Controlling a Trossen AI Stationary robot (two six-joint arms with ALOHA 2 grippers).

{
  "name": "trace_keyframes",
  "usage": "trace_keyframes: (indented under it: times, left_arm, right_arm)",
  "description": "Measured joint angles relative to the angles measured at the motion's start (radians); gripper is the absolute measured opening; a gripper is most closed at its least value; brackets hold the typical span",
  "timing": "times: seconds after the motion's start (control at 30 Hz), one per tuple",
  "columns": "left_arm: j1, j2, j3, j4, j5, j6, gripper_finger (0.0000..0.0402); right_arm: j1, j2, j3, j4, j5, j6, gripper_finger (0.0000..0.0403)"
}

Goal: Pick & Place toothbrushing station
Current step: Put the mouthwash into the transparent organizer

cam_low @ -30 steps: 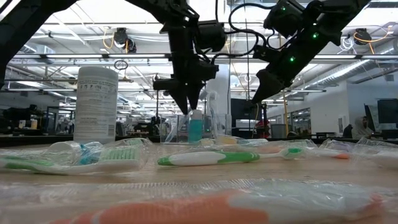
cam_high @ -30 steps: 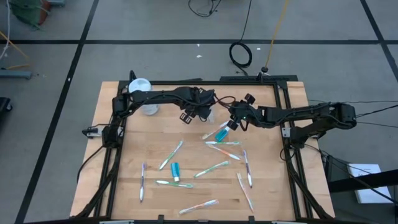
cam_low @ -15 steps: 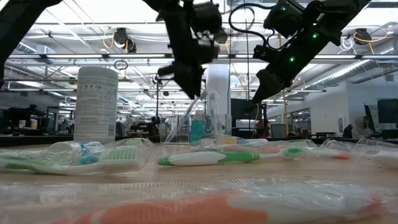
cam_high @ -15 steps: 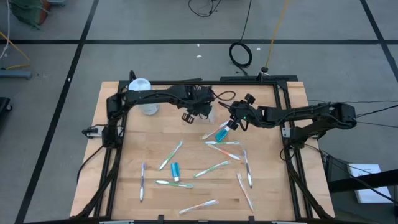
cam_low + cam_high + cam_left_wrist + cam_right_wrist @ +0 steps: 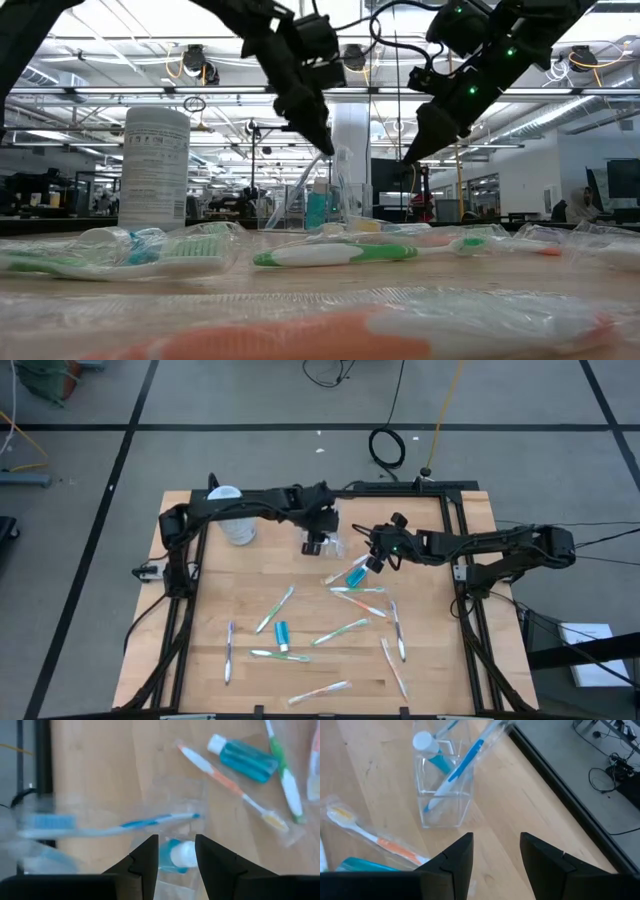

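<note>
Cup [image 5: 333, 547] of clear plastic, upright on the wooden table [image 5: 220, 590], just above centre of the high view. Inside it, a blue toothpaste tube [image 5: 437, 760] with its white cap up, and a blue-and-white toothbrush [image 5: 465, 762] in its wrapper, leaning with one end out over the rim.

Left gripper [image 5: 316, 544] over the cup, just left of it in the high view. Fingers [image 5: 147, 860] apart with nothing between them, only the cup and the tube's cap visible through the gap. In the low view, hanging at upper middle of the frame, tips close above the leaning brush.

Right gripper [image 5: 372, 563] right of the cup, near but not touching, raised off the table. Fingers [image 5: 457, 860] spread and empty, pointed toward the cup.

Just lower left of the right gripper in the high view, a second toothpaste tube [image 5: 356, 574] lying flat, with an orange-handled toothbrush [image 5: 230, 787] beside it.

Across the lower half of the high view, more wrapped toothbrushes lying scattered, well apart from the cup. Among them a green toothbrush [image 5: 340, 630] right of centre and a third toothpaste tube [image 5: 282, 635] left of centre.

White-blue cylindrical container [image 5: 226, 496] upright at the table's upper left corner; tall at left in the low view.
</note>
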Motion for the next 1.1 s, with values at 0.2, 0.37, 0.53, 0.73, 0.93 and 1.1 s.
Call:
trace_keyframes:
  times: [0.2, 0.37, 0.53, 0.73, 0.93, 1.1]
  left_arm:
    - [-0.016, 0.001, -0.085, 0.125, -0.08, 0.044, 0.0131]
    - [-0.019, 0.001, -0.116, 0.125, -0.057, 0.012, 0.0131]
    - [-0.015, 0.001, -0.117, 0.13, -0.11, 0.014, 0.0131]
    - [-0.01, 0.001, -0.117, 0.157, -0.193, 0.045, 0.0131]
    - [0.006, 0.0, -0.117, 0.171, -0.239, 0.057, 0.0131]
    - [0.03, 0.0, -0.116, 0.191, -0.311, 0.063, 0.0131]
  right_arm:
    - [0.0, 0.0, 0.0, 0.0, 0.001, 0.0, 0.0155]
    - [0.0, 0.0, 0.0, 0.004, 0.001, -0.002, 0.0155]
    - [0.0, 0.0, 0.0, 0.004, 0.0, 0.0, 0.0155]
    - [0.0, 0.0, 0.0, 0.004, 0.0, 0.0, 0.0155]
    - [0.0, 0.0, 0.0, 0.004, 0.0, 0.0, 0.0155]
    - [0.0, 0.0, 0.0, 0.004, 0.0, 0.0, 0.0155]
